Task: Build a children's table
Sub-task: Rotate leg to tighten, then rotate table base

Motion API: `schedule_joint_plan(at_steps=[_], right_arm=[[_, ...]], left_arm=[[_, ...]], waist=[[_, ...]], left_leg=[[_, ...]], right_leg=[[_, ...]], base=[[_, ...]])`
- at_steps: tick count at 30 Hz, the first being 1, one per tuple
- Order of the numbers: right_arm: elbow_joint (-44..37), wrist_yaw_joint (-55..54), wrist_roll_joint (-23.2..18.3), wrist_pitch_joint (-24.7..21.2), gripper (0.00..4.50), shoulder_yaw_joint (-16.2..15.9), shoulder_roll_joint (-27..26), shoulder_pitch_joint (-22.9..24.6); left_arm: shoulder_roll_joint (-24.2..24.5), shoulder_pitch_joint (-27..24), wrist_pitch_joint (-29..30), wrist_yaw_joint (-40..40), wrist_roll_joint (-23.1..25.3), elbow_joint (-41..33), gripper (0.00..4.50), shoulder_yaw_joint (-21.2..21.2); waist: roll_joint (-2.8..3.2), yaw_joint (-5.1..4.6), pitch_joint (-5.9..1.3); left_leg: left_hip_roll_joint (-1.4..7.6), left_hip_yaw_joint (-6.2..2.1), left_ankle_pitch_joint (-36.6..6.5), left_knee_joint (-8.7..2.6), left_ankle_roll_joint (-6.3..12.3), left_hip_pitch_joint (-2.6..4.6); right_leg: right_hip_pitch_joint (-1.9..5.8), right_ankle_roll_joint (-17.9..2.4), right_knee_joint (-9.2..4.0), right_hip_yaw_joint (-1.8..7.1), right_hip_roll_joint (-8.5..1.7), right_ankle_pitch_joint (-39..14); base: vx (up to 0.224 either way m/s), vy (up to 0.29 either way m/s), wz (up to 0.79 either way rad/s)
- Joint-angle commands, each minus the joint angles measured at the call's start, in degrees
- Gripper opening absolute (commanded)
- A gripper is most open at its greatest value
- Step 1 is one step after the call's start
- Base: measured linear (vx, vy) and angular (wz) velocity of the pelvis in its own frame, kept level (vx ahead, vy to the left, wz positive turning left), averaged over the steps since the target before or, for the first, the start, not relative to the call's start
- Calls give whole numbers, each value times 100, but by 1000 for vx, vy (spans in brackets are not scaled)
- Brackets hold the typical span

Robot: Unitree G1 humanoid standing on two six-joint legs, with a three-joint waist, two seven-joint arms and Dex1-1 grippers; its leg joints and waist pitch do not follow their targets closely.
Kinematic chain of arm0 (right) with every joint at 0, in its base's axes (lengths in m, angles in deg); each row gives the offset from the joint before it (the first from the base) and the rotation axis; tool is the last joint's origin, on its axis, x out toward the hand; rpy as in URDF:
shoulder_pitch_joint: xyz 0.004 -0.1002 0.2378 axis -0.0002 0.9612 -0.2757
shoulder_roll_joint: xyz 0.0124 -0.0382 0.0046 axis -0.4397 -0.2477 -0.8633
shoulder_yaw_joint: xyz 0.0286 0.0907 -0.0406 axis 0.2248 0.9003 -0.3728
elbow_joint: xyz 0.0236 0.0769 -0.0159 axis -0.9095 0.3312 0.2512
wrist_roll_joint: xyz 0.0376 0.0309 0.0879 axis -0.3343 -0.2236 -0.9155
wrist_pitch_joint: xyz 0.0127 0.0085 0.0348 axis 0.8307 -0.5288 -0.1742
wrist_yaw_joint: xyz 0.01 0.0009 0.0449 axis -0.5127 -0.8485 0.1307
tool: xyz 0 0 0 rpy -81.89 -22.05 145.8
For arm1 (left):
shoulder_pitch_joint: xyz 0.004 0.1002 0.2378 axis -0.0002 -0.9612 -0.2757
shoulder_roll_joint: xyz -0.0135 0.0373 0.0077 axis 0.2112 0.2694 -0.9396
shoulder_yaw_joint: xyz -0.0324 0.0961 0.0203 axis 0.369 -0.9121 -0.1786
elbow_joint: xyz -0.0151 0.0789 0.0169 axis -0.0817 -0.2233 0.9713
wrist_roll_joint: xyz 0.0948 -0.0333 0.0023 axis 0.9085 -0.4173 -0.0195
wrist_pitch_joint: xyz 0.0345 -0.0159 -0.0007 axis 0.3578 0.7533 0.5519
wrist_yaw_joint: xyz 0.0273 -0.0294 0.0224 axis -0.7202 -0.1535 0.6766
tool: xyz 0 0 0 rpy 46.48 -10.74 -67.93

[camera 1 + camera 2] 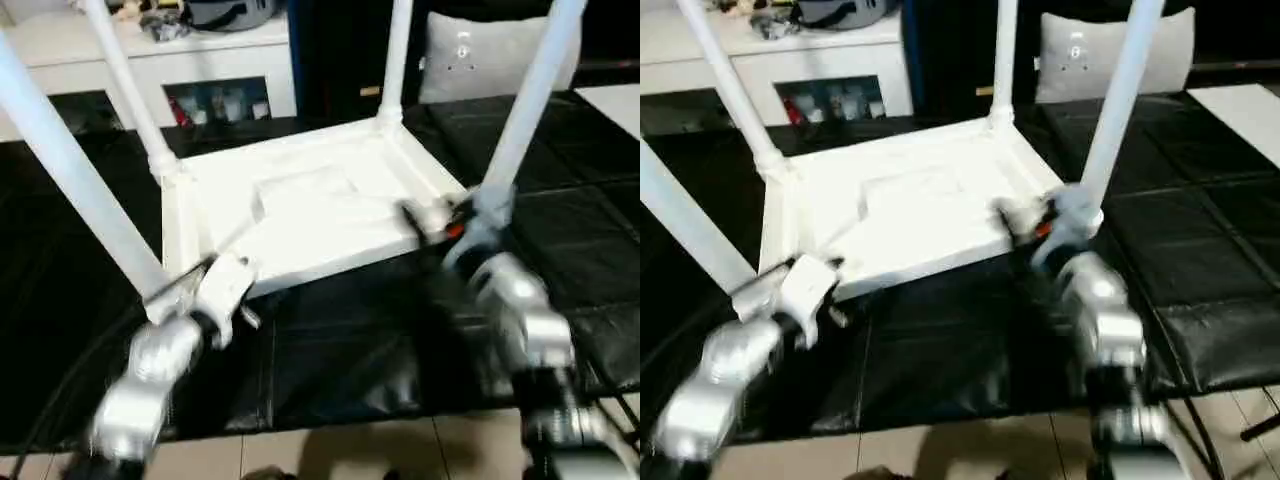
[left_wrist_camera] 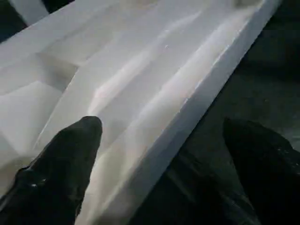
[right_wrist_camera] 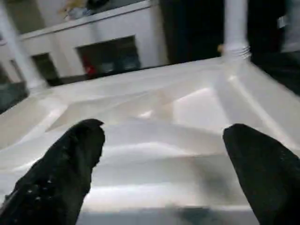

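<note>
The children's table stands upside down on the black mat (image 1: 350, 350). Its white tabletop (image 1: 300, 210) shows its ribbed underside, and several white legs rise from the corners, among them the near-left leg (image 1: 70, 170) and the near-right leg (image 1: 530, 95). My left gripper (image 1: 225, 290) is at the near-left corner. In the left wrist view it is open (image 2: 161, 124), with the tabletop's rim (image 2: 187, 112) running between its fingers. My right gripper (image 1: 430, 220) is at the near-right corner by the leg's base, open (image 3: 164, 129) and facing the tabletop's near side (image 3: 154, 187).
A grey cushion (image 1: 490, 55) leans behind the mat at the back right. A white shelf unit (image 1: 150, 60) with small items stands at the back left. Tiled floor (image 1: 350, 450) lies in front of the mat's near edge. A white sheet (image 1: 615, 100) lies at the far right.
</note>
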Motion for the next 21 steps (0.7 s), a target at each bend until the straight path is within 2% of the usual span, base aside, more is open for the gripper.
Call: schedule_joint_plan(at_steps=[1, 2, 3, 8, 11, 12, 15, 16, 17, 19, 21], right_arm=[[-560, 105, -86, -327, 450, -184, 17, 250], [-749, 147, -9, -358, 450, -261, 26, 385], [-937, 190, 165, -388, 450, -363, 64, 523], [-1091, 222, 631, -400, 450, -696, 235, 726], [-1207, 366, 644, -474, 450, -892, 332, 819], [-1216, 393, 698, -428, 450, -962, 365, 847], [-1276, 404, 754, -468, 450, -1070, 426, 910], [-1321, 404, 749, -493, 450, -1082, 444, 946], [-1527, 422, 685, -657, 450, -1056, 466, 1081], [-1607, 440, 678, -694, 450, -1046, 481, 1146], [-1629, 475, 717, -682, 450, -1041, 484, 1185]], left_arm=[[-195, -258, -394, 521, -88, -127, 449, 376], [-356, -398, -487, 750, -125, -166, 449, 515], [-536, -512, -553, 912, -212, -203, 449, 651], [-816, -667, -652, 1322, -217, -273, 449, 829], [-878, -703, -747, 1367, -258, -224, 449, 826], [-907, -713, -805, 1372, -290, -186, 449, 825], [-959, -773, -1021, 1327, -354, -97, 449, 831], [-970, -837, -1115, 1249, -396, -72, 449, 811], [-1014, -1084, -1375, 1051, -463, -141, 449, 773], [-1035, -1207, -1503, 1001, -464, -208, 449, 762], [-1069, -1277, -1580, 1054, -473, -268, 449, 782]], waist=[[-60, -5, -330], [-49, -19, -316], [-64, -36, -318], [-87, -58, -281], [-72, -81, -274], [-45, -76, -277], [-70, -84, -293], [-30, -83, -292], [-57, -81, -288], [-87, -79, -307], [-66, -65, -312]], left_leg=[[612, -331, -1748, -531, 250, 62], [607, -336, -1870, -532, 211, 74], [603, -339, -1907, -535, 181, 73], [587, -362, -2158, -558, 124, 82], [570, -375, -2245, -552, 111, 87], [567, -384, -2212, -550, 118, 77], [583, -385, -2144, -553, 153, 56], [583, -387, -2153, -553, 152, 61], [585, -380, -2120, -552, 180, 52], [603, -387, -2029, -564, 195, 32], [618, -385, -1963, -565, 208, 33]], right_leg=[[275, -563, -527, 443, -549, -2383], [264, -449, -561, 428, -548, -2625], [264, -359, -589, 420, -540, -2744], [232, -149, -656, 398, -530, -3055], [222, -44, -677, 393, -532, -3188], [234, -33, -675, 395, -535, -3138], [241, -75, -661, 403, -535, -2950], [235, -93, -653, 407, -533, -2921], [241, -75, -667, 419, -537, -2889], [254, -109, -635, 431, -537, -2760], [247, -174, -611, 445, -538, -2614]], base=[[0, 0, 0], [0, 0, 0], [0, 0, 0], [0, 0, 0], [0, 0, 0], [0, 0, 0], [0, 0, 0], [0, 0, 0], [0, 0, 0], [0, 0, 0], [0, 0, 0]])
